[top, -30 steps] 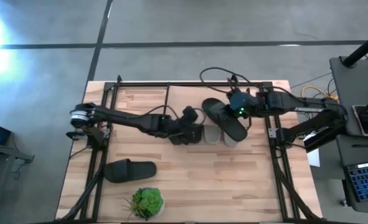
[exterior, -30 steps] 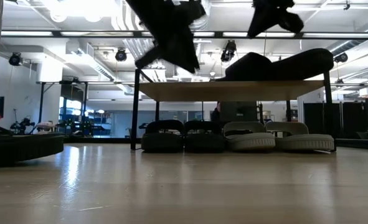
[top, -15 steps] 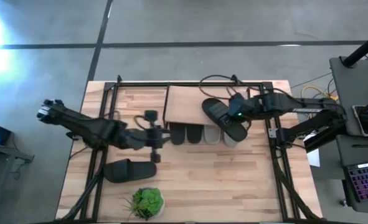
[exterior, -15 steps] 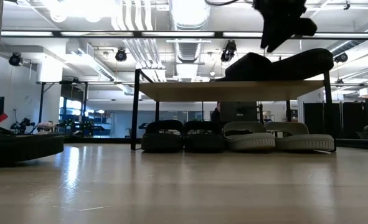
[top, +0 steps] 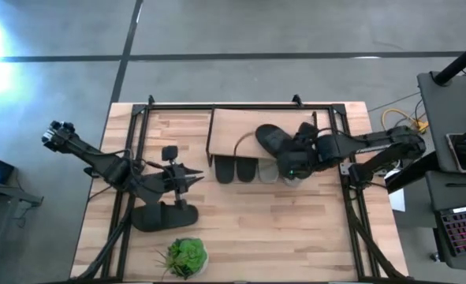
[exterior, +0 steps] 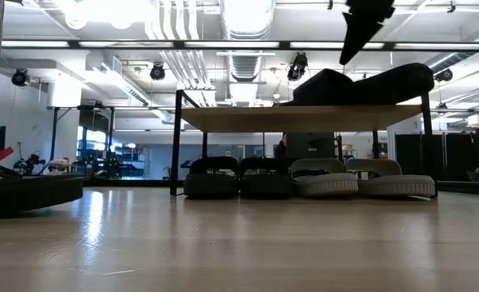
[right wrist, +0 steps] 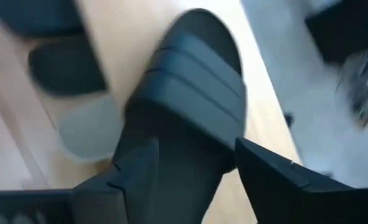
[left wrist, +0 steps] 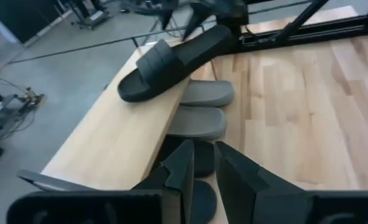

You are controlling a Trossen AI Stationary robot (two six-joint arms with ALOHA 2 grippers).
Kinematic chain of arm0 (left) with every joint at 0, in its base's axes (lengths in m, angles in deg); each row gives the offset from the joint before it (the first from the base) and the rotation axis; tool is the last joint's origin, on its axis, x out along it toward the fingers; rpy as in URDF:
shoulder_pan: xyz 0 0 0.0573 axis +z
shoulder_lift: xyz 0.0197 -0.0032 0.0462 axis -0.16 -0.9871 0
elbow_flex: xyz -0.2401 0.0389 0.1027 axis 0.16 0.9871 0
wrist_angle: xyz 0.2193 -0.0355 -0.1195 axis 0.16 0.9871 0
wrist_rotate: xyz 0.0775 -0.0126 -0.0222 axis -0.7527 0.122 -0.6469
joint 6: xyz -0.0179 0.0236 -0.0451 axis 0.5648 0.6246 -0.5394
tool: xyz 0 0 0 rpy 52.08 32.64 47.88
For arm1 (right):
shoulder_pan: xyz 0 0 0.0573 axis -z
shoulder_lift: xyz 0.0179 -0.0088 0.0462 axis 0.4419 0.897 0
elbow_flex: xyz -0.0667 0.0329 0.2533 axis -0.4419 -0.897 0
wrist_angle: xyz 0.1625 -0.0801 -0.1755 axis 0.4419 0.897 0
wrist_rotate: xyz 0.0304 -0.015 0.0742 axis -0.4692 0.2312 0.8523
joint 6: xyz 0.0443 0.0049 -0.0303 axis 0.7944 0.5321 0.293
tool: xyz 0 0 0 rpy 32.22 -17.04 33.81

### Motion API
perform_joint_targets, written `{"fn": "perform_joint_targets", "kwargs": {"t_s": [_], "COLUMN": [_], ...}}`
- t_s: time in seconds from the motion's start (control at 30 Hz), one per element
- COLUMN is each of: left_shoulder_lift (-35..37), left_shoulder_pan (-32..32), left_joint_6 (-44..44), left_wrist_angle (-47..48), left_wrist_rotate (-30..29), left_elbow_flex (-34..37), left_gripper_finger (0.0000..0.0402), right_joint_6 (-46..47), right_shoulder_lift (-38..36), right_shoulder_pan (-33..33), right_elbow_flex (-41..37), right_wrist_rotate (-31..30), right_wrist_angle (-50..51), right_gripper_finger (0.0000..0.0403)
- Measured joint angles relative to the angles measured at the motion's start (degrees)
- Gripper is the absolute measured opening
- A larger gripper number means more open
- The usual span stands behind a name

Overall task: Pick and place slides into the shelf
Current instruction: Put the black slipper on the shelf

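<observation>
One black slide point(top: 274, 140) point(right wrist: 190, 93) lies sole down on the shelf's wooden top board point(top: 233, 130) point(exterior: 304, 118). My right gripper point(top: 292, 160) point(right wrist: 197, 149) is open at the slide's heel end, one finger on either side of it. Under the board, a charcoal pair point(top: 235, 170) and a light grey pair point(top: 276, 173) stand side by side on the table. A second black slide point(top: 163, 214) lies on the table at the near left. Just above and beyond that slide hangs my left gripper point(top: 190, 178) point(left wrist: 203, 158). Its fingers stand a narrow gap apart with nothing between them.
A small green plant point(top: 187, 256) stands at the table's near edge, left of centre. Black frame rails point(top: 351, 205) run along both sides of the table. A side table with a laptop point(top: 461, 229) stands to the right. Bare tabletop point(top: 280, 229) lies in front of the shelf.
My right gripper has opened above the black slide, which stays on the shelf's top board. The gripper has drawn back a little toward the table's near edge. My left arm has pulled away from the shelf toward the table's left, to above the black slide there.
</observation>
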Motion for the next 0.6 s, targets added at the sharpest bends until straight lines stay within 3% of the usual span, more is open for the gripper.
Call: {"fn": "perform_joint_targets", "kwargs": {"t_s": [0.27, 0.6], "left_shoulder_lift": [0.81, 4.43], "left_shoulder_pan": [-1.53, -3.03], "left_joint_6": [-1.64, -7.50], "left_wrist_angle": [0.31, -0.30], "left_wrist_rotate": [-4.97, -5.59], "left_elbow_flex": [0.33, 0.36], "left_gripper_finger": [0.0051, 0.0051], "right_joint_6": [-14.59, -21.32], "right_shoulder_lift": [2.87, 3.09], "right_shoulder_pan": [-1.08, 2.08], "right_elbow_flex": [-1.53, -3.46], "right_wrist_rotate": [-9.97, -9.98], "right_wrist_angle": [-1.10, -4.69], "right_gripper_finger": [0.0237, 0.0249]}}
